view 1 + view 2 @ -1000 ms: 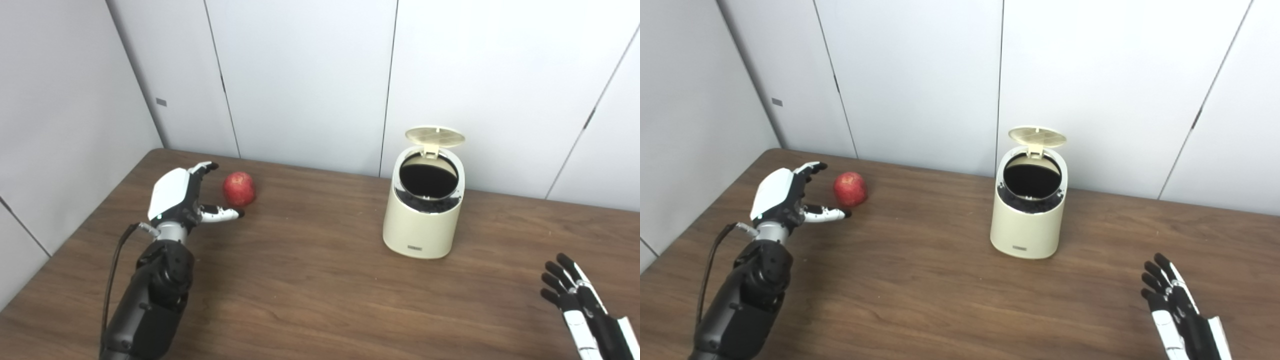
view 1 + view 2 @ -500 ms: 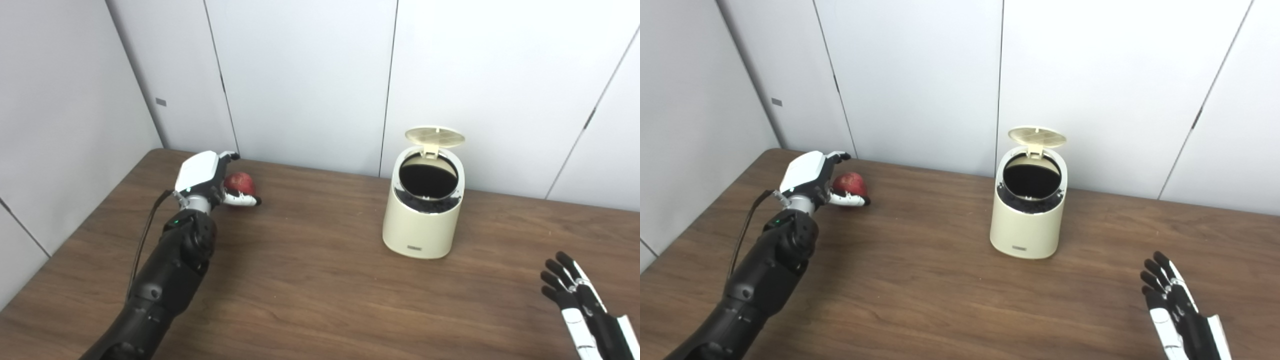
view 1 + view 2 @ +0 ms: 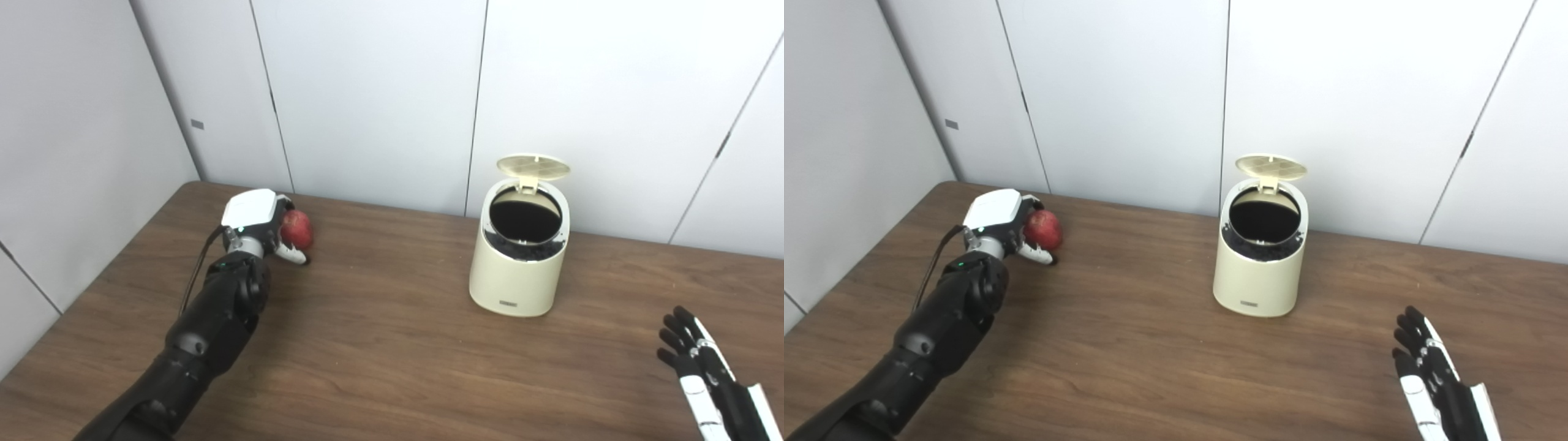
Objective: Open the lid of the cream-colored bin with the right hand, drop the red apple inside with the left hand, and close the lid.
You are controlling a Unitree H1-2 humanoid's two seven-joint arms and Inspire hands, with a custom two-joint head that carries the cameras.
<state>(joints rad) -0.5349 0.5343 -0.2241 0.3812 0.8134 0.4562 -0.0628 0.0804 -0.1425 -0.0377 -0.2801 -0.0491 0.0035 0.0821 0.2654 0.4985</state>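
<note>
Left arm had pushed further across the table [image 3: 380,343] since the earlier frames, and the left hand [image 3: 254,220], open beside the red apple [image 3: 298,229] a second before, had curled its fingers round the fruit, thumb under its near side; apple low at the tabletop, contact with the wood not clear. Cream-colored bin [image 3: 519,257] unmoved, its lid [image 3: 532,166] standing open. Right hand [image 3: 1433,383] had shifted slightly at the lower right, fingers spread, holding nothing.

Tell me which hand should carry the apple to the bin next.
Left. The left hand is already wrapped around the apple. The right hand is open near the table's front edge, to the right of the bin, whose lid is open.
</note>
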